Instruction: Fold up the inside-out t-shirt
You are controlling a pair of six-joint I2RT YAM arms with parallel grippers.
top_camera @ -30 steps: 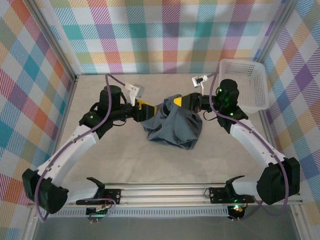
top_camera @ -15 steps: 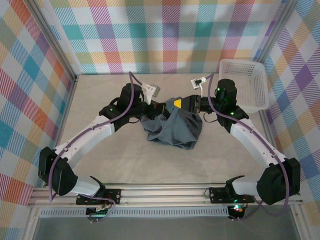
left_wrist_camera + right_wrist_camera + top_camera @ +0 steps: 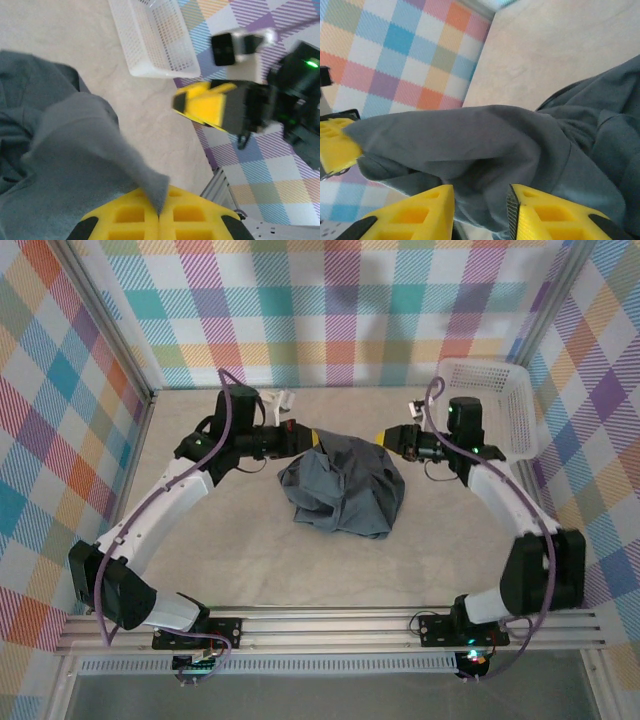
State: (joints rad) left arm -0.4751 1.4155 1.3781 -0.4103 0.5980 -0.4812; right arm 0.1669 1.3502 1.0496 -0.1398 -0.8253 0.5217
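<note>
The dark slate-grey t-shirt point(image 3: 340, 485) lies crumpled in the middle of the table. My left gripper point(image 3: 306, 437) is at the shirt's far left edge. In the left wrist view it is shut point(image 3: 160, 214) on a corner of the grey cloth point(image 3: 75, 150). Over the far right edge hovers my right gripper point(image 3: 385, 436). In the right wrist view its yellow fingers point(image 3: 420, 215) stand apart point(image 3: 480, 210), open, with a fold of the shirt point(image 3: 485, 145) lying in the gap between them. The cloth lies loose between the two grippers.
A white plastic basket point(image 3: 495, 405) stands at the back right corner, just behind the right arm; it appears too in the left wrist view point(image 3: 155, 37). Plaid walls close in the table on three sides. Bare table lies in front of the shirt.
The left gripper has pulled back and leftward with a shirt corner. The right gripper has drawn away to the right, and its arm has swung toward the basket. The shirt's top edge has spread wider.
</note>
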